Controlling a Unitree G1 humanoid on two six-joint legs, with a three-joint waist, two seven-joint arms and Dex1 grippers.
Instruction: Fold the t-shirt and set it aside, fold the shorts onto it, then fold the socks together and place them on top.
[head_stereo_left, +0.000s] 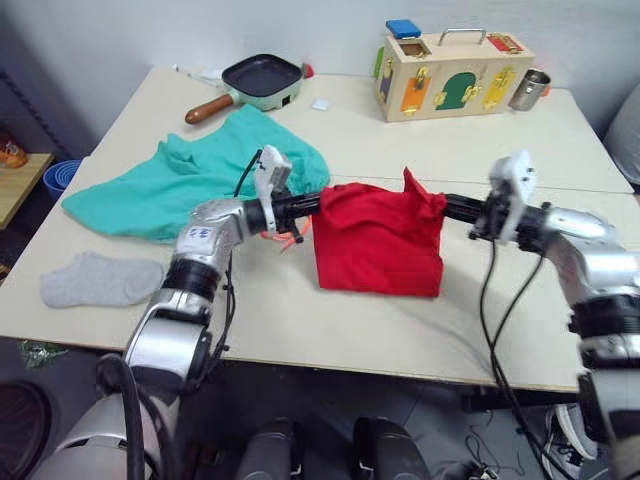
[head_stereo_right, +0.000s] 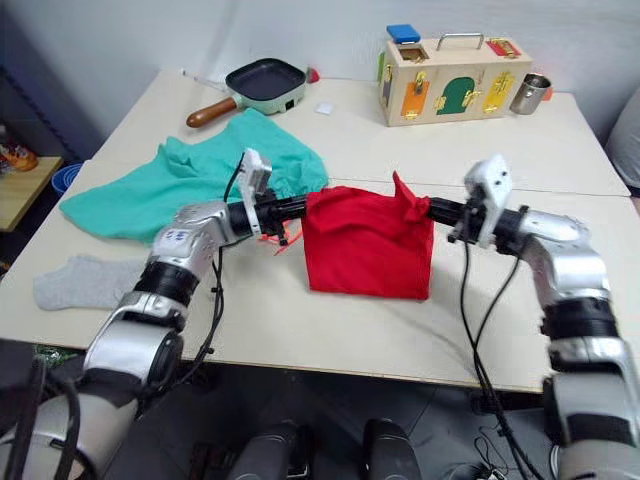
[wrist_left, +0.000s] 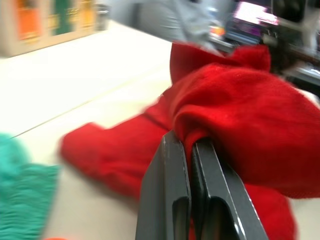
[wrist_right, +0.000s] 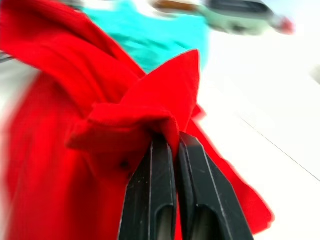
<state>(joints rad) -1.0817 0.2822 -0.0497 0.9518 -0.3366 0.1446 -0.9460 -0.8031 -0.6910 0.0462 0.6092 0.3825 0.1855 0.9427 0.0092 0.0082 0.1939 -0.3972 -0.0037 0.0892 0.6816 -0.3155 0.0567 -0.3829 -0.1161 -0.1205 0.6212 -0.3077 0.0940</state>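
Observation:
The red t-shirt (head_stereo_left: 378, 240) hangs as a folded rectangle over the middle of the table, its lower edge resting on the tabletop. My left gripper (head_stereo_left: 314, 203) is shut on its upper left corner, and my right gripper (head_stereo_left: 442, 206) is shut on its upper right corner, where a red point of cloth sticks up. Both wrist views show the black fingers (wrist_left: 177, 195) pinched on bunched red cloth (wrist_right: 125, 125). The teal-green shorts (head_stereo_left: 190, 175) lie spread behind my left arm, an orange drawstring end (head_stereo_left: 288, 238) showing below that arm. A light grey sock (head_stereo_left: 100, 279) lies at the front left.
At the back of the table (head_stereo_left: 300, 320) stand a dark square pan with a wooden handle (head_stereo_left: 255, 80), a wooden latch box (head_stereo_left: 455, 75) and a metal cup (head_stereo_left: 528, 89). A seam between two tabletops runs across the middle.

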